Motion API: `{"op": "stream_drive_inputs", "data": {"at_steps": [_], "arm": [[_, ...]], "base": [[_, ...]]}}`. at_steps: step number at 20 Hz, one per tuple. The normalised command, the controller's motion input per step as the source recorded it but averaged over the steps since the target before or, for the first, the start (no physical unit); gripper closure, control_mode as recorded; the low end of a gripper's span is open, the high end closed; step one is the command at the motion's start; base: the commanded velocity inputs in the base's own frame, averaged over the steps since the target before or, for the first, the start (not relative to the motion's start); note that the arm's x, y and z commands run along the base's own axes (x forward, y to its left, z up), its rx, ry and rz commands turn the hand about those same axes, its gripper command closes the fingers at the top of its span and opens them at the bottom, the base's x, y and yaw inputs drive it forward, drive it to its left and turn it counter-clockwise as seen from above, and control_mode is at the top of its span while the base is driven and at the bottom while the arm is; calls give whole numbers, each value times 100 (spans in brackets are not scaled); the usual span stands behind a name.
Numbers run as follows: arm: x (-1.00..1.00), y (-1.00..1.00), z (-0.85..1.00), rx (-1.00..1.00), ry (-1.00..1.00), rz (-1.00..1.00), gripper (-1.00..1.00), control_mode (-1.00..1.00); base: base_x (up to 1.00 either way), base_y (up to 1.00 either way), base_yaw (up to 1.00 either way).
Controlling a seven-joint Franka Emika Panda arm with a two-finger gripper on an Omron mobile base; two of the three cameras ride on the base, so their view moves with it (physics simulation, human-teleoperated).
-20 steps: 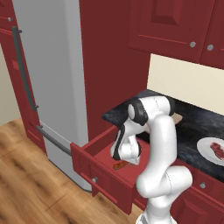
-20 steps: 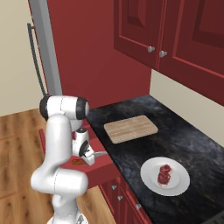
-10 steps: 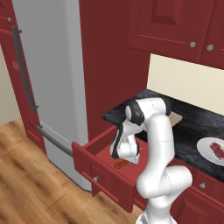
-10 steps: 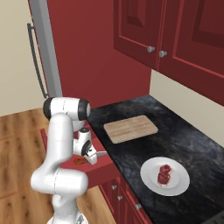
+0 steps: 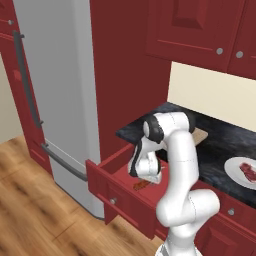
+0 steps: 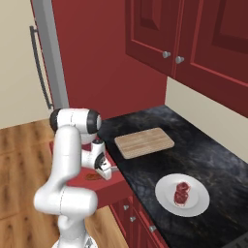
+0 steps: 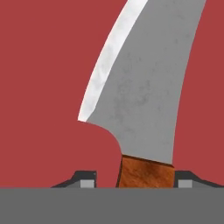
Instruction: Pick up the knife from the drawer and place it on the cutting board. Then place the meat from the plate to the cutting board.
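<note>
A tall grey refrigerator point(image 5: 57, 85) stands left of the dark stone counter point(image 6: 203, 155).

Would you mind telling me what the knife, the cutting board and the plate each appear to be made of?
The knife: blade looks like dull grey steel, faintly mottled, with a brighter ground edge; the handle looks like reddish-brown wood with streaky grain. The cutting board: light tan wood, matte, fine grain lines visible. The plate: plain smooth white, probably glazed ceramic, though plastic would look the same.
</note>
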Motion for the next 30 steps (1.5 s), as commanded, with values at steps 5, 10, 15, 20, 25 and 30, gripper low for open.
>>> {"op": "stream_drive_inputs", "data": {"at_steps": [5, 10, 15, 20, 25, 30], "arm": [[0, 73, -59, -14, 0, -5, 100, -100], [0, 71, -52, -15, 0, -6, 100, -100], [0, 46, -27, -9, 1, -4, 100, -100], [0, 6, 8, 0, 20, -9, 100, -100], [0, 1, 41, 0, 17, -9, 100, -100], [-1, 0, 59, 0, 5, -4, 100, -100]], "base": [[0, 0, 0], [0, 0, 0], [0, 0, 0], [0, 0, 0], [0, 0, 0], [0, 0, 0]]}}
